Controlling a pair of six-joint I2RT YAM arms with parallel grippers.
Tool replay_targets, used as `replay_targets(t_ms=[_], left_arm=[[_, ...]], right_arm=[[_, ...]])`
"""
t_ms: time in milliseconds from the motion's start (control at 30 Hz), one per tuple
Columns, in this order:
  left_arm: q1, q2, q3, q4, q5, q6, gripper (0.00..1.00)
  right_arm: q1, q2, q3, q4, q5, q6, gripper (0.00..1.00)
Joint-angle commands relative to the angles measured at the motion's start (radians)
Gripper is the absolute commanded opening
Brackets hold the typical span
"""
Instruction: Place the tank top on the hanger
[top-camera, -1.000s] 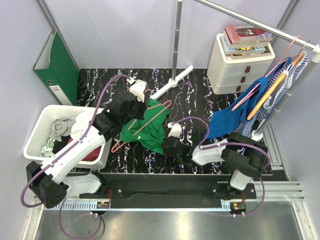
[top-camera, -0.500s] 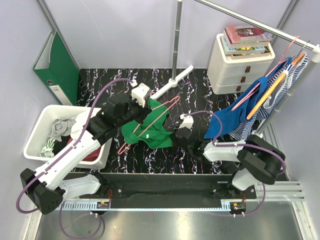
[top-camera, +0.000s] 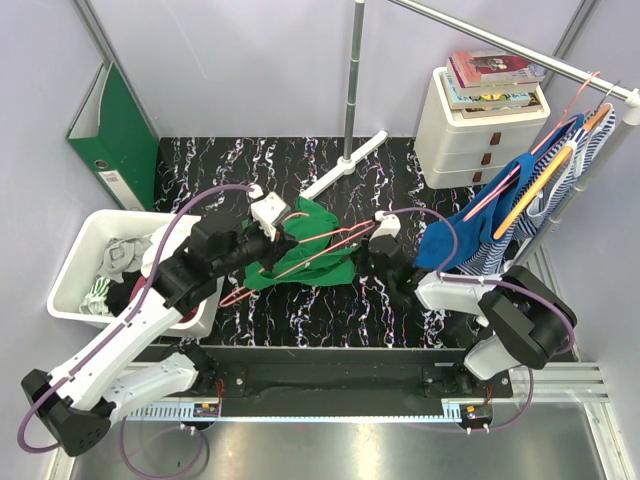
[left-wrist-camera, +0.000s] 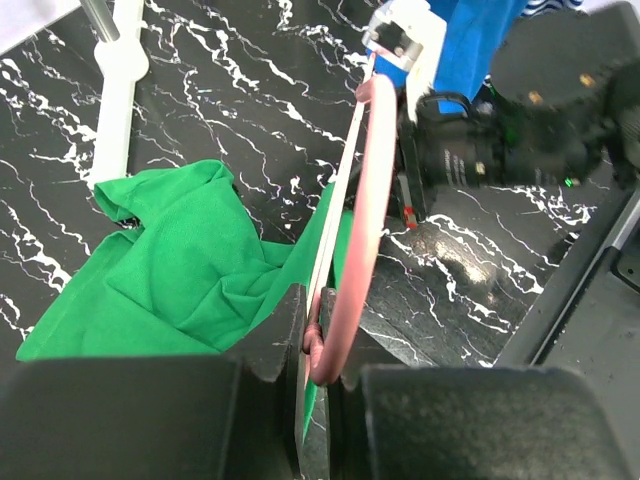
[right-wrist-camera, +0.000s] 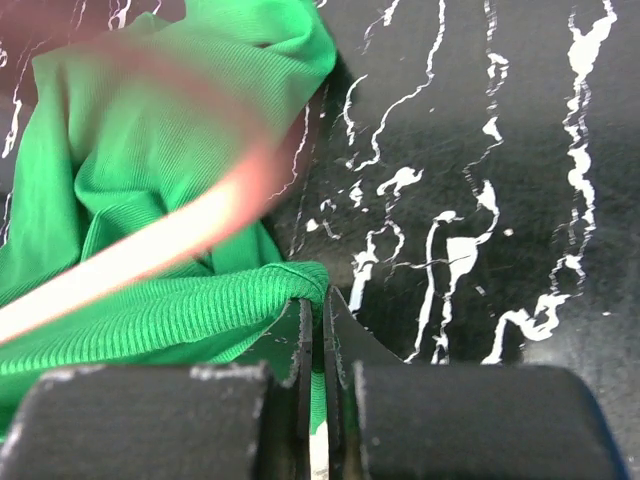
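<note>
The green tank top (top-camera: 308, 262) lies crumpled on the black marbled table, between the two grippers. The pink wire hanger (top-camera: 300, 257) lies across it, one shoulder end pointing right. My left gripper (top-camera: 268, 240) is shut on the hanger; in the left wrist view the wire (left-wrist-camera: 365, 190) runs out from between the jaws over the green tank top (left-wrist-camera: 190, 270). My right gripper (top-camera: 372, 256) is shut on an edge of the top; in the right wrist view the ribbed hem (right-wrist-camera: 180, 315) is pinched between the jaws, with the hanger (right-wrist-camera: 150, 255) blurred across it.
A white bin (top-camera: 78, 262) of clothes stands at the left, a green binder (top-camera: 118, 130) behind it. A clothes rail with blue garment (top-camera: 470, 225), orange hanger (top-camera: 535, 190) and striped garment stands right. White drawers (top-camera: 475, 135) with books are at the back right. A rail base (top-camera: 345, 165) lies behind the top.
My right gripper has moved right and back, pulling the top's edge out with it. My left gripper has turned the hanger flatter, so one shoulder end points right over the top.
</note>
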Motion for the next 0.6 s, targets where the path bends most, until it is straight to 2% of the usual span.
replay_targets(t_ms=[0, 567], left_arm=[[0.003, -0.056, -0.020, 0.011, -0.009, 0.024, 0.00], [-0.005, -0.109, -0.043, -0.035, -0.022, 0.088, 0.00]], right_arm=[[-0.042, -0.013, 0.031, 0.037, -0.011, -0.028, 0.00], [-0.170, -0.154, -0.012, -0.027, 0.000, -0.071, 0.00]])
